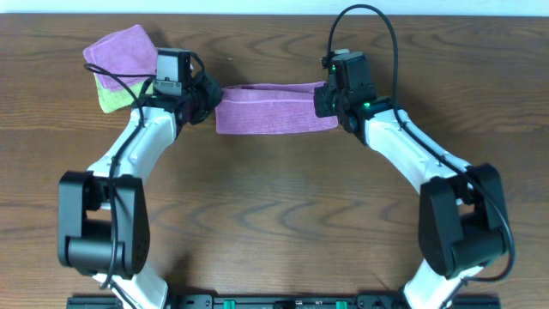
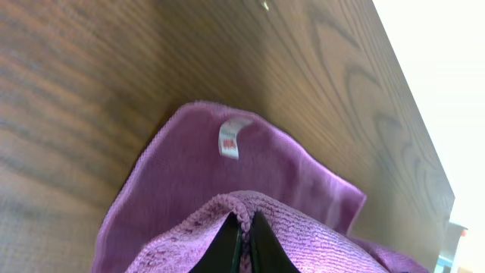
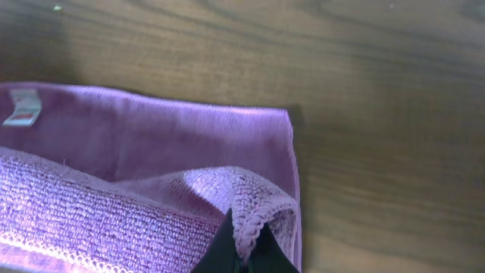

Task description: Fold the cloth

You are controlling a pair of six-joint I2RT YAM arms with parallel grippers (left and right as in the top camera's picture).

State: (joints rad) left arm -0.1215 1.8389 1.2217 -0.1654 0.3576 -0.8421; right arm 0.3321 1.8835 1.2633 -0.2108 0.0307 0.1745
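A purple cloth lies at the far middle of the wooden table, folded over into a long strip. My left gripper is shut on its left corner; the left wrist view shows the jaws pinching the hemmed edge of the cloth, with a white tag on the layer below. My right gripper is shut on the right corner; the right wrist view shows the jaws pinching the raised hem over the flat lower layer of the cloth.
A folded purple cloth lies on a green cloth at the far left. The table's far edge runs just behind the cloth. Bare wood stretches between the arms toward the front.
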